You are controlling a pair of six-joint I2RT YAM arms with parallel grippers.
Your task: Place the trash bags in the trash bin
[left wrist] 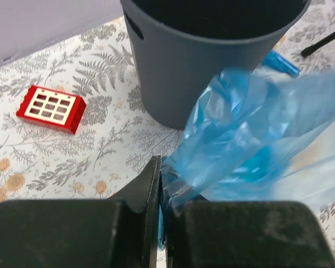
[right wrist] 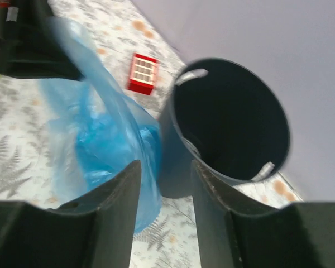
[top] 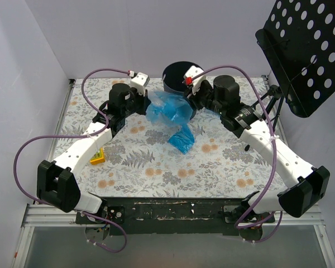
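The trash bin [top: 177, 73], a dark round bucket, stands upright at the back middle of the table. One bright-blue trash bag [top: 168, 111] hangs spread just in front of it, between both grippers. My left gripper [left wrist: 162, 184] is shut on a bunched corner of this bag [left wrist: 240, 134], close to the bin's wall [left wrist: 201, 72]. A second, folded blue bag [top: 183, 139] lies on the table nearer to me. My right gripper [right wrist: 164, 173] is open beside the bin [right wrist: 229, 117]. The bag's film [right wrist: 95, 145] lies against its left finger, and only the bin wall and table show in the gap.
A red-and-white tile [left wrist: 51, 109] lies on the floral cloth left of the bin. A small yellow block [top: 97, 156] sits by the left arm. A black perforated music stand [top: 304, 50] overhangs the back right corner. White walls close the left and back sides.
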